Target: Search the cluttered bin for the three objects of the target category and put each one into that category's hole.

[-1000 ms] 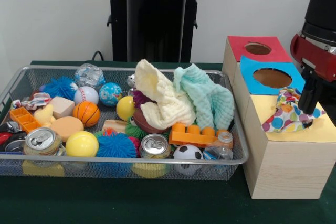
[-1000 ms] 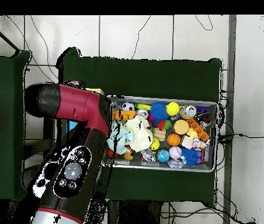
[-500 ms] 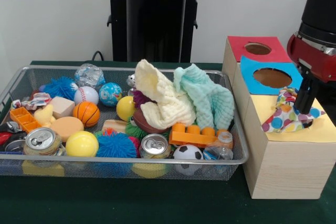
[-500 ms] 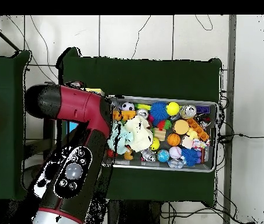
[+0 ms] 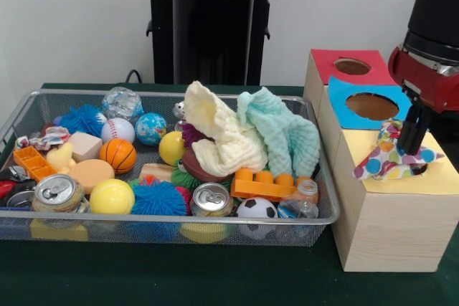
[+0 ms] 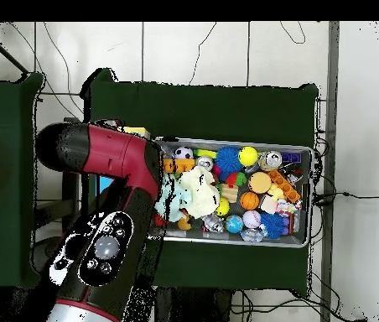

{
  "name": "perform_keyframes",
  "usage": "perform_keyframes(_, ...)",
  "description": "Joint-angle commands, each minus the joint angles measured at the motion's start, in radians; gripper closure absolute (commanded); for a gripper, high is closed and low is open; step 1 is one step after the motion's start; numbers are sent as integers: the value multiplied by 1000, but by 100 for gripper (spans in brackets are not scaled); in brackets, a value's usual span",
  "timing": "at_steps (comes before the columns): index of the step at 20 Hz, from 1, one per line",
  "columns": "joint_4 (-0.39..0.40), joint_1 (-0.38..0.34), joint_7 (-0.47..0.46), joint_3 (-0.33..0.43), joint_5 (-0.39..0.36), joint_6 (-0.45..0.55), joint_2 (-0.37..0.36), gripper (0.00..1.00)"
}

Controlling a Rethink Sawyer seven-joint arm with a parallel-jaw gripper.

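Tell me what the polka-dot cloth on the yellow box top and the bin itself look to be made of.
The polka-dot cloth looks like thin woven fabric, matte, judging by its soft crumpled folds. The bin looks like metal wire mesh with a silvery sheen: its contents show through the fine grid of its walls.

A robot lab: a green-clothed surface (image 5: 215, 277), bare white wall (image 5: 72, 19), loose cables (image 6: 344, 197) on tiled floor (image 6: 193, 54).

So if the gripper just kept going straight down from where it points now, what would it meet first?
The polka-dot cloth bunched over the hole of the yellow-topped box. The gripper already sits at the cloth, probably touching it, though contact is hard to judge from the front view.
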Motion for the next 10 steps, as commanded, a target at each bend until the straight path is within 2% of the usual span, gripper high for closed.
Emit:
perform_keyframes(1, 93, -14, 153, 94, 0, -16, 29, 100)
perform_keyframes(10, 114, -18, 152, 125, 13, -105, 71, 100)
